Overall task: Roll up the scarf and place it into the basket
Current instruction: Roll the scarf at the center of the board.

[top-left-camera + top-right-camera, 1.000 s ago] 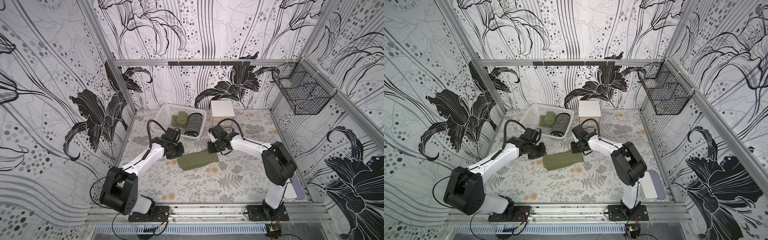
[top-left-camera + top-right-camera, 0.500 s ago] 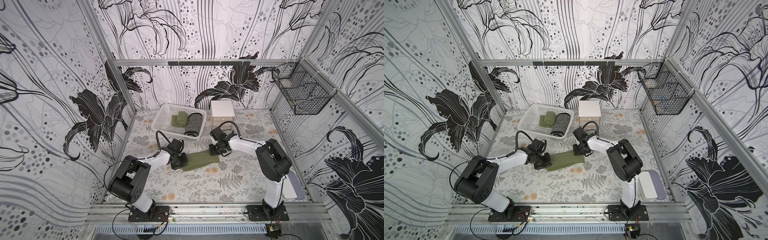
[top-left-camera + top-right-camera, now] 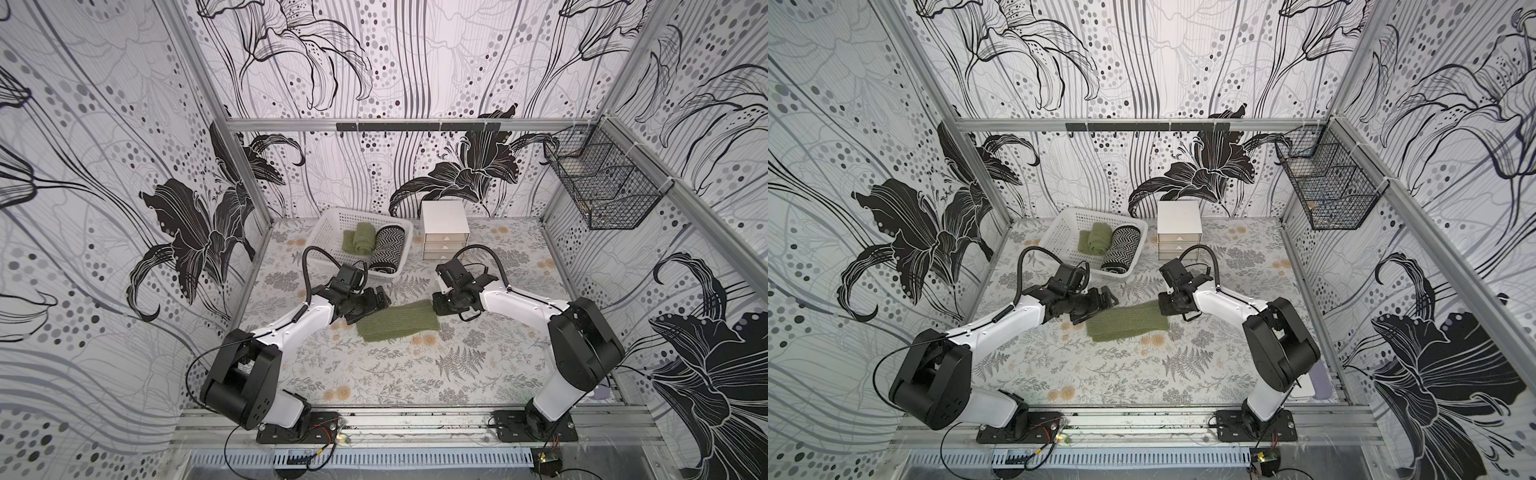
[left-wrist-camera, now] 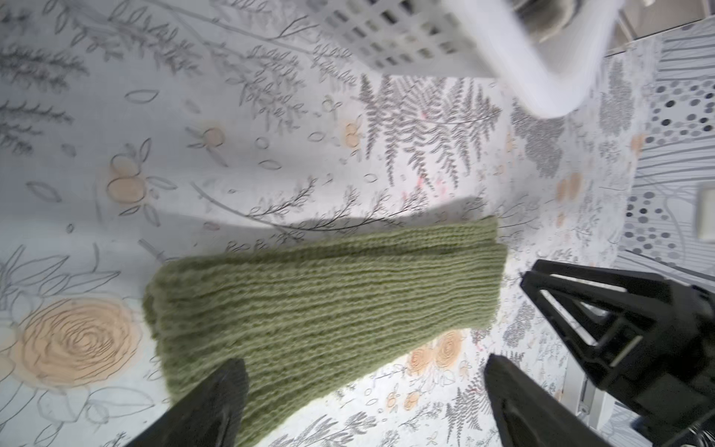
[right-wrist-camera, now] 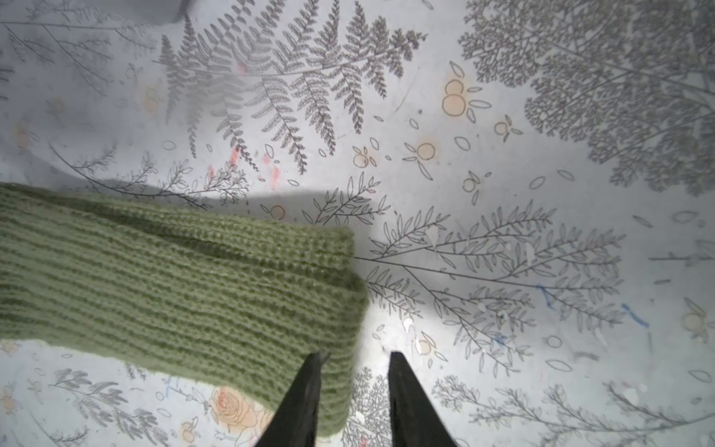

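Right now the green knitted scarf [image 3: 397, 321] lies flat on the bench [image 3: 374, 374], folded in layers and not yet rolled, well short of the white perforated basket [image 3: 332, 226] behind it. The left hand [image 3: 372, 309] is at one end with its jaws spread wide and holding nothing. In the left wrist view one finger [image 4: 220, 391] hangs over the scarf's end and the other [image 4: 514, 402] is off to the side over bare bench. The right hand [image 5: 354, 363] is at the opposite end, parted only a little. It grips nothing either: one fingertip [image 5: 309, 383] is above the scarf's corner and the other [image 5: 402, 387] is over the bench.

Both hands look free, so I judge the rolling has yet to begin, and several things could go wrong:

- The layers at the scarf's end are visible and loose. A pinch that catches only the top layer would open the fold instead of starting a roll.
- If one side is turned faster than the other, the knit is likely to wind into a skewed cone.
- A soft knit may spring open once let go.
- The basket already holds a green roll [image 3: 360, 237] and a black-and-white zigzag roll [image 3: 388, 249], so the free room is on one side only.
- The left arm works close to the basket's near corner and could nudge it.
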`<state>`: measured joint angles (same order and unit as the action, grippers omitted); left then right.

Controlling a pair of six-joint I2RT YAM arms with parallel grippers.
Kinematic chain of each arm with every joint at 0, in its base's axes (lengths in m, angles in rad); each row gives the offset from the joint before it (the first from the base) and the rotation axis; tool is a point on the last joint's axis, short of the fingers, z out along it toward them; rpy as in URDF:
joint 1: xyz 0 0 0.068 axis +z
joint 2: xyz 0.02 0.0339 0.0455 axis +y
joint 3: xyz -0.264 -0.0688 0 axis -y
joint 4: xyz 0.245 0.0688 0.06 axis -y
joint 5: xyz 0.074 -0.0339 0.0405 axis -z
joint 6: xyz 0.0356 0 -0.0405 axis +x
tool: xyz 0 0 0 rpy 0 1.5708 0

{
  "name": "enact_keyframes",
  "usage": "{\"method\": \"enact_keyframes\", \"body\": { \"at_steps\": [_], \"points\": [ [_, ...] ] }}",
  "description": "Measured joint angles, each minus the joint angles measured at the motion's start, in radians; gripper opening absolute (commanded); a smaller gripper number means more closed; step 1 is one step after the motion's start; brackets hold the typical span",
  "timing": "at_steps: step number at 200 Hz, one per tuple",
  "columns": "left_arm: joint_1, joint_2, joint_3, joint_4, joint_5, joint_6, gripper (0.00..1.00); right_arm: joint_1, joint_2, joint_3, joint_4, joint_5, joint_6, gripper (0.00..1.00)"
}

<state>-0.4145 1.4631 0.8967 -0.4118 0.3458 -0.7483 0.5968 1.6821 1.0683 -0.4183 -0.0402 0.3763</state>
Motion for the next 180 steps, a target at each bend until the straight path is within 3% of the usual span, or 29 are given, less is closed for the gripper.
{"method": "enact_keyframes", "body": {
  "at_steps": [94,109,121,130,160,180],
  "points": [
    [-0.161,0.196,0.216,0.018,0.023,0.000,0.96,-0.016,0.069,-0.037,0.088,-0.105,0.001,0.32],
    [-0.171,0.215,0.217,0.017,0.023,-0.003,0.93,-0.016,0.079,-0.038,0.098,-0.120,0.001,0.27],
    [-0.177,0.225,0.217,0.017,0.022,-0.004,0.89,-0.016,0.090,-0.039,0.103,-0.129,0.002,0.13],
    [-0.177,0.230,0.216,0.018,0.022,-0.008,0.84,-0.016,0.099,-0.039,0.106,-0.137,0.001,0.00],
    [-0.183,0.250,0.215,0.030,0.019,-0.011,0.54,-0.017,0.105,-0.054,0.124,-0.148,0.007,0.00],
    [-0.200,0.282,0.216,0.034,0.007,-0.006,0.24,-0.019,0.085,-0.080,0.142,-0.151,0.007,0.00]
  ]
}}
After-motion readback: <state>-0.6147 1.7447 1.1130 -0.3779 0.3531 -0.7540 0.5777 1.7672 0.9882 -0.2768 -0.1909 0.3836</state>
